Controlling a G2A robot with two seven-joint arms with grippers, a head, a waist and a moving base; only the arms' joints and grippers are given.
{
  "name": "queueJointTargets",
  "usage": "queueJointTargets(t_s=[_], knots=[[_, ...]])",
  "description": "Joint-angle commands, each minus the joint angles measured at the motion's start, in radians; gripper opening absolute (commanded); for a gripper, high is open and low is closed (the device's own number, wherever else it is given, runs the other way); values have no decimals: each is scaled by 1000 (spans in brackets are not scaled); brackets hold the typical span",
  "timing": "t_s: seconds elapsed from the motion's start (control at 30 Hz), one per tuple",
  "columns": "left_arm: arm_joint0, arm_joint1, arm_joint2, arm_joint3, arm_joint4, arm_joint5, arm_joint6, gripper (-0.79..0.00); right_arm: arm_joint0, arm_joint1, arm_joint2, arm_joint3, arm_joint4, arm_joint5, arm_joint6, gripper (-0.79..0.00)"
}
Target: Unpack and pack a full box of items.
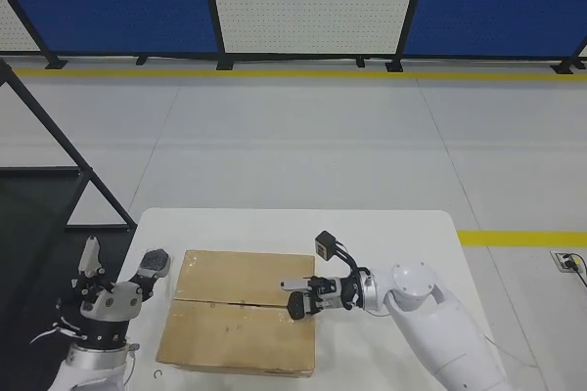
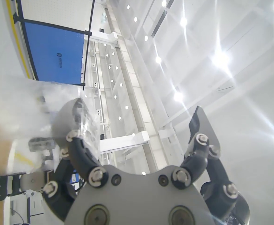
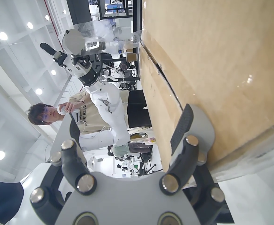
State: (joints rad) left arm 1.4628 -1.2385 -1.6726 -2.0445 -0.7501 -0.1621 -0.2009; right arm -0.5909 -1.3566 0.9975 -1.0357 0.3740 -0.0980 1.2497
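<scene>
Leftmost, the left gripper (image 1: 123, 260) stands just off the box's left end, fingertips turned upward and jaws spread wide, gripping nothing. A clear, crinkled strip of plastic packing tape (image 3: 106, 32) clings to the outer face of one of its fingers (image 2: 75, 115). From there the strip runs across to the near end of the box's centre seam (image 1: 237, 302), where it appears to remain attached. Judged from this, the arm is held high and outward to keep the peeled tape taut and clear of the flaps.

The large brown corrugated cardboard box (image 1: 240, 337) lies between the two grippers, flat on the white rectangular table (image 1: 372, 235), with both top flaps shut. Unpacking has therefore not yet begun.

The right gripper (image 1: 292, 297) rests over the seam's opposite end, jaws also wide and empty, one ribbed pad (image 3: 181, 127) close against the box's top face. This is probably a brace that steadies the box against the tape's pull.

As for writing, the box's visible faces are plain. A blue partition panel (image 2: 55, 54) beyond the left gripper's fingertips carries a small dark logo with lettering, which is not transcribed here.
</scene>
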Motion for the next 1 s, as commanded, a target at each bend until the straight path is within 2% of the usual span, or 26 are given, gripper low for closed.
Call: queueJointTargets(t_s=[0.0, 0.33, 0.97], knots=[[-9, -2, 33, 3, 31, 8, 2, 0, -3, 1, 1, -3, 2, 0, -1, 0], [-44, -11, 152, 35, 144, 28, 20, 0, -18, 6, 2, -28, 14, -5, 7, 0], [-55, -17, 229, 78, 250, 75, -6, 0, -43, 16, 21, -60, 31, -25, -30, 0]])
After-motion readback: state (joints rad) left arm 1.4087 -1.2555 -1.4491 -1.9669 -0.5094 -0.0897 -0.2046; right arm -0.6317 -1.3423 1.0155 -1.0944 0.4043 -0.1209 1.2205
